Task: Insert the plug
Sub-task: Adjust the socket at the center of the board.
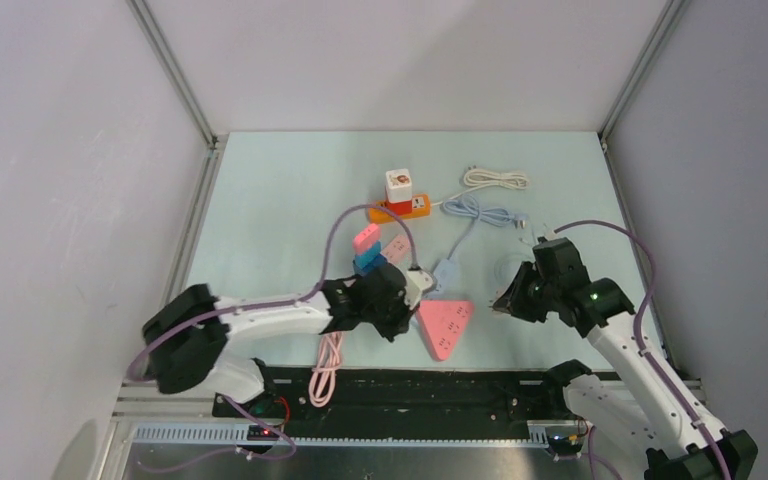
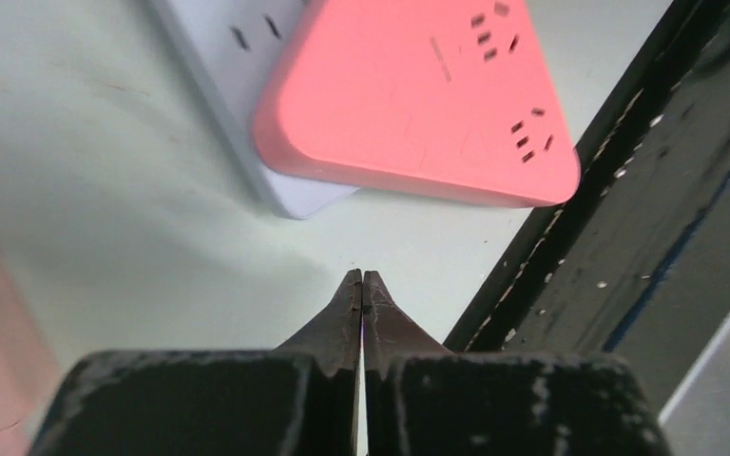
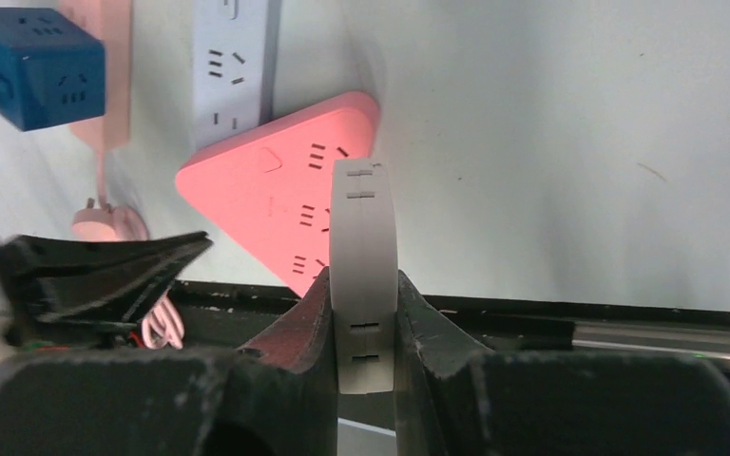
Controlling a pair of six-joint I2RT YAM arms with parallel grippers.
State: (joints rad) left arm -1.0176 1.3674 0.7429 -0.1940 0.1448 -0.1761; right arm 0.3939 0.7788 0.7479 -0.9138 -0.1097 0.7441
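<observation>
A pink triangular power strip (image 1: 444, 325) lies near the table's front edge, also in the left wrist view (image 2: 418, 95) and the right wrist view (image 3: 276, 204). It rests partly on a white power strip (image 2: 238, 76). My right gripper (image 3: 363, 285) is shut on a white plug (image 3: 363, 237) and holds it off the table, to the right of the pink strip. In the top view the right gripper (image 1: 513, 300) hides the plug. My left gripper (image 2: 362, 277) is shut and empty, just left of the pink strip (image 1: 400, 300).
A blue cube socket (image 1: 368, 260) and a pink strip (image 1: 365, 238) lie behind the left gripper. An orange strip (image 1: 402, 208) with a white cube, a white cable (image 1: 495, 178) and a light blue cable (image 1: 475, 212) lie at the back. A black rail (image 2: 627, 237) runs along the front edge.
</observation>
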